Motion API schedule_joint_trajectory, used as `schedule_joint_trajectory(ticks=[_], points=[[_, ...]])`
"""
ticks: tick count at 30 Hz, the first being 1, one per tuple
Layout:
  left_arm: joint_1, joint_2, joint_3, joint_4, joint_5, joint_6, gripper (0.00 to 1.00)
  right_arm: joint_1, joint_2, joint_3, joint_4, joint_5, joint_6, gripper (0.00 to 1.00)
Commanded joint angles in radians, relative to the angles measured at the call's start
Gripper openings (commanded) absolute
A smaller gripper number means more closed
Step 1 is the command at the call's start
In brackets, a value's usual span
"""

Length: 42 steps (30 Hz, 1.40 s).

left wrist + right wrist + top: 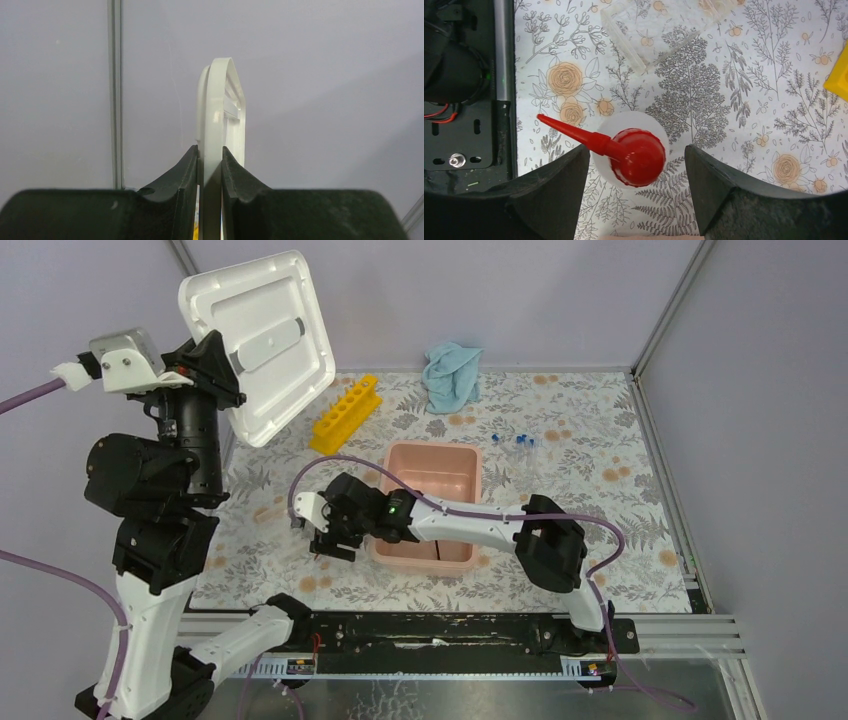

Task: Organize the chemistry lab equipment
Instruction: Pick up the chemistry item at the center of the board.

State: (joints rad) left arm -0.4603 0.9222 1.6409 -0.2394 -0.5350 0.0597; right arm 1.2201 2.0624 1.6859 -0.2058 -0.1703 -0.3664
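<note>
In the right wrist view, a clear bottle with a red cap (639,157) stands upright on the flowered mat, its red spout pointing up-left. My right gripper (636,150) hangs open over it, one finger on each side, and the bottle is nearer the left finger. Seen from above, this gripper (330,540) is just left of the pink bin (428,505) and hides the bottle. The yellow test-tube rack (345,412) lies at the back. Tiny blue-capped tubes (525,442) lie right of the bin. My left gripper (210,157) is shut on the edge of a white lid (220,110), held high.
The white lid (258,340) is raised at the back left. A blue cloth (450,375) lies against the back wall. A clear plastic piece (659,30) lies on the mat beyond the bottle. The left arm's base (459,75) is close on the left.
</note>
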Motion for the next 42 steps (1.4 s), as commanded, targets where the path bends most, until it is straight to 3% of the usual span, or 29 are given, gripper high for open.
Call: schedule_joint_trajectory(ticks=[1, 16, 21, 32, 37, 42], points=[[-0.004, 0.003, -0.004, 0.079, -0.001, 0.029, 0.0, -0.023, 0.003, 0.054, 0.065, -0.03, 0.0, 0.76], [-0.004, 0.01, -0.023, 0.089, -0.003, 0.018, 0.0, -0.06, 0.024, 0.061, 0.075, -0.139, 0.005, 0.71], [-0.004, 0.012, -0.029, 0.087, -0.003, 0.005, 0.0, -0.06, 0.027, 0.064, 0.078, -0.171, 0.016, 0.57], [-0.004, 0.005, -0.038, 0.078, -0.005, -0.001, 0.0, -0.06, 0.039, 0.085, 0.068, -0.212, 0.028, 0.43], [-0.005, 0.002, -0.042, 0.08, -0.006, 0.0, 0.0, -0.06, 0.038, 0.088, 0.065, -0.216, 0.04, 0.25], [-0.004, 0.0, -0.046, 0.081, -0.003, 0.004, 0.0, -0.06, 0.02, 0.07, 0.07, -0.204, 0.047, 0.21]])
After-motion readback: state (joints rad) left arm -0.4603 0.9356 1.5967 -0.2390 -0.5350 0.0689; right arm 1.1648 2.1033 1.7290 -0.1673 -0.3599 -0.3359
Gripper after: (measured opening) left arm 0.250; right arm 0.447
